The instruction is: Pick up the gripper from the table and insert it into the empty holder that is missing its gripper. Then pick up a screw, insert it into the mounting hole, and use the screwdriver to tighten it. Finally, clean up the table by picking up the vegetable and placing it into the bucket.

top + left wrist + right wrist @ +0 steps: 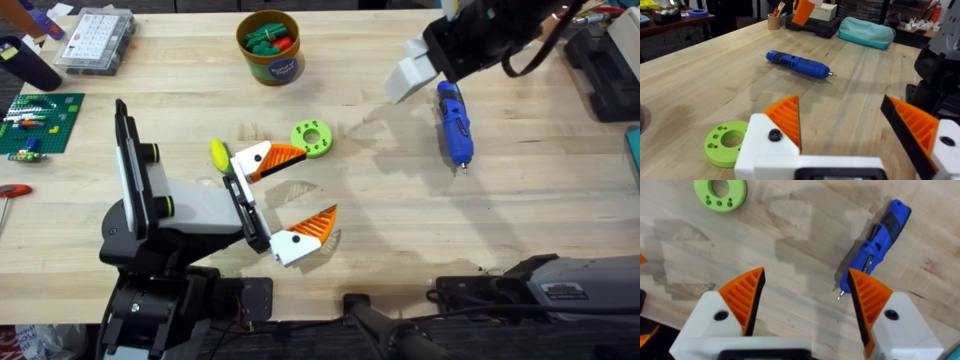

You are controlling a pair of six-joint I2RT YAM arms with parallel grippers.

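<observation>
Left tool (297,197) gapes wide and empty over the table (400,210); right tool (805,305) is spread wide too, holding nothing. Bucket (270,47) stands at the far side. Screwdriver (454,123) lies flat, well right of a green ring (311,138).

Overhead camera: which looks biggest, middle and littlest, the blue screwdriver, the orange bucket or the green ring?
1. Screwdriver, longest of the three.
2. Bucket, rounder and wider but shorter than the screwdriver.
3. Green ring, clearly the smallest.
</observation>
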